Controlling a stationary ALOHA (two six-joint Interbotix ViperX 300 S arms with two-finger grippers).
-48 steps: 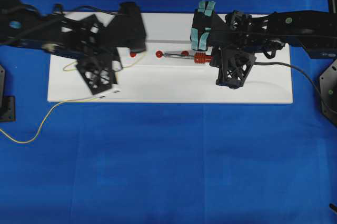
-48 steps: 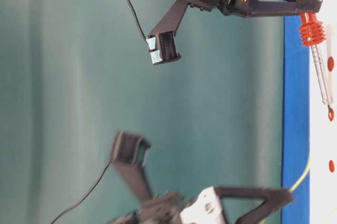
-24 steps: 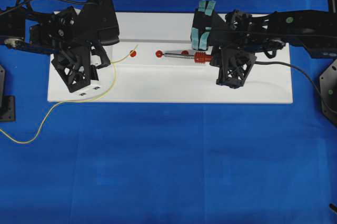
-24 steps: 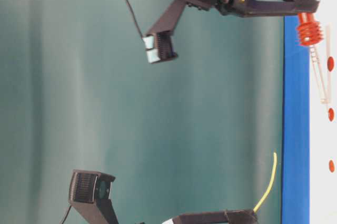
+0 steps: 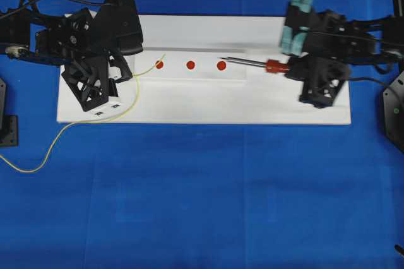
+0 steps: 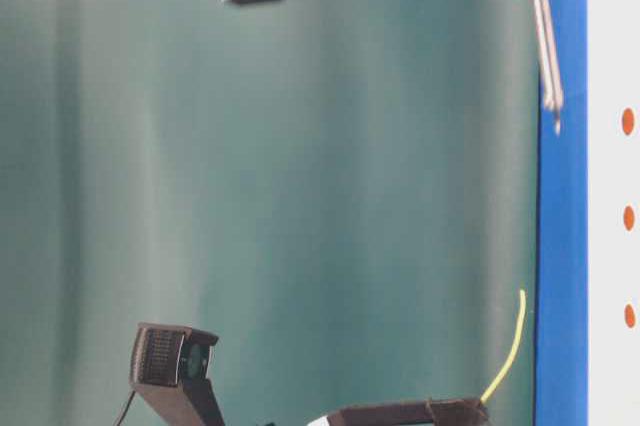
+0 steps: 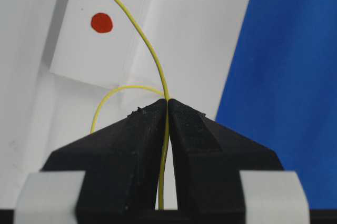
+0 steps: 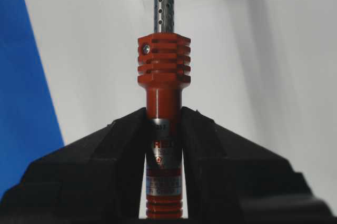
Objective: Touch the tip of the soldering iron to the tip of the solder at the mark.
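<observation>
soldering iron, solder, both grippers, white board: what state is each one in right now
soldering iron: held by its handle, lifted, tip free
solder: pinched, free end raised, long end trailing over board and cloth
left gripper: shut on solder
right gripper: shut on soldering iron
white board: flat, three red dots uncovered

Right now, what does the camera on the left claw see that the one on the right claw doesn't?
Only the left wrist view shows the thin yellow solder wire pinched in the left claw, plus one red dot mark. Only the right wrist view shows the red-handled soldering iron gripped in the right claw. Both show the white board on the blue cloth.
</observation>
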